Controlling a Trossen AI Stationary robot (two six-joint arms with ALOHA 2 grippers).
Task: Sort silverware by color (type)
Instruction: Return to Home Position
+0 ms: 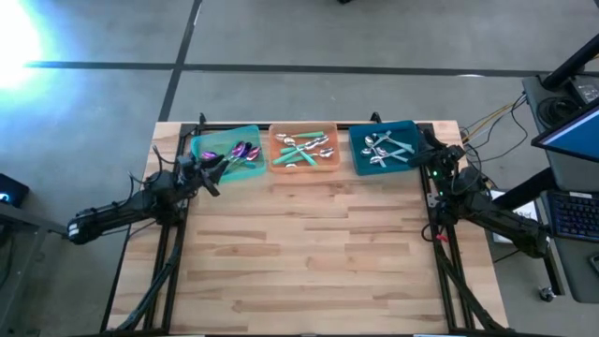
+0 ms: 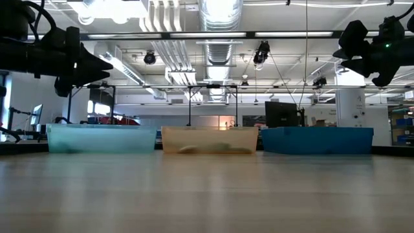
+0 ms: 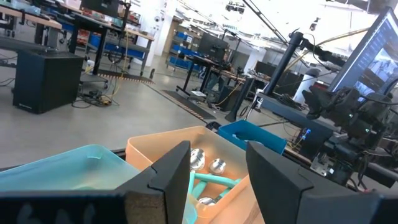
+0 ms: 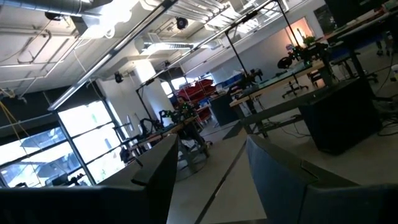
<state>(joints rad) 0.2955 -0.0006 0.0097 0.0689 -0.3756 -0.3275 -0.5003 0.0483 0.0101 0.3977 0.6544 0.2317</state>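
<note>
Three groups of small spoons are being shown in the upper middle of the high view, each in its own tray along the far edge of the light wooden tabletop (image 1: 309,253). Iridescent purple-headed spoons with teal handles (image 1: 239,152) are being held in the pale green plastic tray (image 1: 239,176) at the left. Silver-headed spoons with teal handles (image 1: 304,148) are being held in the orange plastic tray (image 1: 304,170) in the middle. Silver metal spoons (image 1: 377,145) are being held in the blue plastic tray (image 1: 384,172) at the right. The three trays are being kept just beside one another in a row.

The left claw (image 1: 211,176) is being held at the lower left corner of the pale green plastic tray, raised above the tabletop in the low view. Its fingers are spread apart with nothing between them. In the left wrist view part of the orange plastic tray is being hidden by them.

The right claw (image 1: 429,147) is being held just right of the blue plastic tray, likewise raised. Its fingers are parted and nothing is being gripped.
</note>
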